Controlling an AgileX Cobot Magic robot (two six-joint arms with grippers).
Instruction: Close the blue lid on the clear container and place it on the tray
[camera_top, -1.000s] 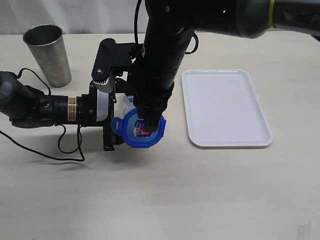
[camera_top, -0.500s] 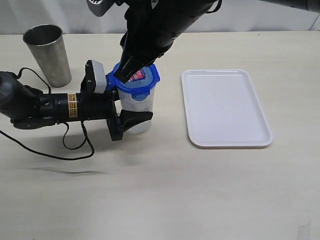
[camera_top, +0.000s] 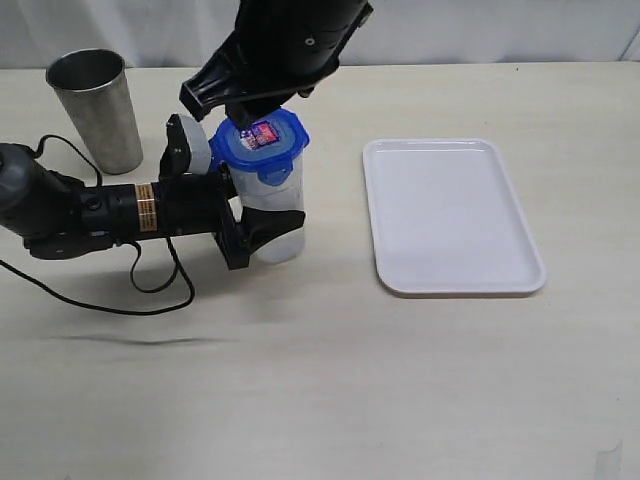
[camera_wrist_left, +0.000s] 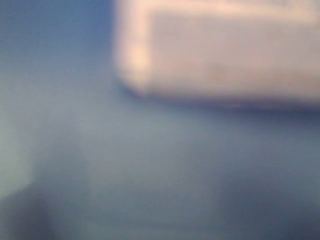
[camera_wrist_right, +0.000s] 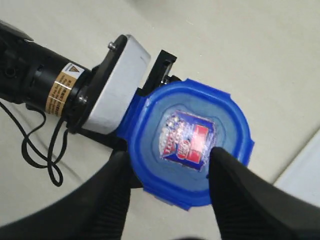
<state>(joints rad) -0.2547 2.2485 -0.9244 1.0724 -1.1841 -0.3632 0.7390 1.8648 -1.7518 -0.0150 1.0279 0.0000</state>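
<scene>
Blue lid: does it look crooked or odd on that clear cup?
Nothing spilled or broken. The blue lid sits on the clear container, but some side flaps splay outward, apparently not snapped down.

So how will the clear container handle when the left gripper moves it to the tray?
Probably tippy: the clear container is tall, narrow and tapers toward its base, so the tray landing should be square. Likely light: thin translucent plastic, nothing visible inside. The smooth wall might slip in the left gripper, which clamps it from the side.
</scene>
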